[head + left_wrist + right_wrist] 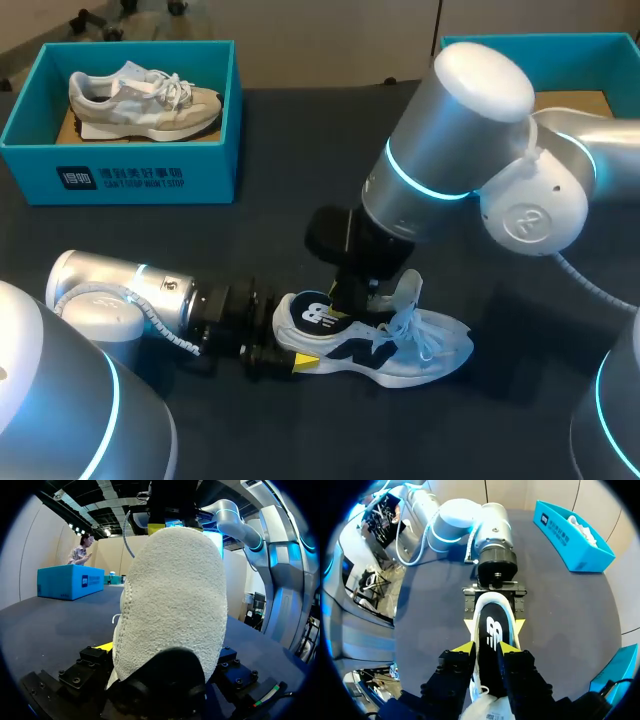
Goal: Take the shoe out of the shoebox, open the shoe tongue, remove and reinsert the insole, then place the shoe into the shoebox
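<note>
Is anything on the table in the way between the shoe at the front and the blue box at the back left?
Nothing lies on the table between the shoe and that box. But a grey shoe already lies in the box, and the left gripper is clamped on the front shoe's heel.

Shoebox (pixel 215 170), desk's 10 o'clock: the front wall carries a dark logo block with two short lines of white print at its 3 o'clock. The characters are too small to make out.
Shoe (pixel 400 350), 6 o'clock: large dark letter mark on its side.
Insole (pixel 493 630): white letter mark at the heel end.
Right arm (pixel 527 222): round embossed emblem on the joint cap.
</note>
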`<state>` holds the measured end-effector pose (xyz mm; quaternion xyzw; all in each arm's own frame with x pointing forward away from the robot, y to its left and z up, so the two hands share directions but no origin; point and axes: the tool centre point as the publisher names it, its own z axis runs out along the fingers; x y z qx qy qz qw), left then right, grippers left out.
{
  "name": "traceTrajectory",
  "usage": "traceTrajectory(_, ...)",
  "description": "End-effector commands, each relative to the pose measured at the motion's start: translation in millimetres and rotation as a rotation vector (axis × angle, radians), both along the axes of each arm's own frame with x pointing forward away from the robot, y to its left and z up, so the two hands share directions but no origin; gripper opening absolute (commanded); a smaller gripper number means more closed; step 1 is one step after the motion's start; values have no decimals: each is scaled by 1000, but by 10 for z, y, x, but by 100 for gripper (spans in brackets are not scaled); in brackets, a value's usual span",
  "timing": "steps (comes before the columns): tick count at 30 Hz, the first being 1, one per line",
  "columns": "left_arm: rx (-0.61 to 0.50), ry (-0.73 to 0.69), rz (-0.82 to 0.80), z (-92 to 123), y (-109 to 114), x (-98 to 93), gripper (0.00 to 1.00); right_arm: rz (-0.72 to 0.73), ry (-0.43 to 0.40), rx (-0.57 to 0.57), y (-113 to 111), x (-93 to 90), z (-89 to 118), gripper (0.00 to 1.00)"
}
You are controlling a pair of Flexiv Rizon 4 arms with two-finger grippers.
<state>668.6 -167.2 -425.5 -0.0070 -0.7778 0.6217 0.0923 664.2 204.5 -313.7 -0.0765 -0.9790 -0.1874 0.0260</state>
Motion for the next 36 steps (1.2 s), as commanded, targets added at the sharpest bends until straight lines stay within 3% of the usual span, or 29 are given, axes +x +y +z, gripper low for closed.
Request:
traceTrajectory(1, 2, 0, 2, -42, 17, -8, 0, 0, 6, 16, 47, 13, -135, 27)
traceTrajectory(19, 2, 0, 2, -42, 17, -8, 0, -7, 15, 40, 93, 66, -296, 25)
traceTrajectory(27, 2, 0, 2, -42, 17, -8, 0, -11, 28, 41, 104, 39, -316, 0)
traceTrajectory(36, 2, 0, 2, -42, 17, -8, 0, -4, 36, 39, 85, 19, -236, 0)
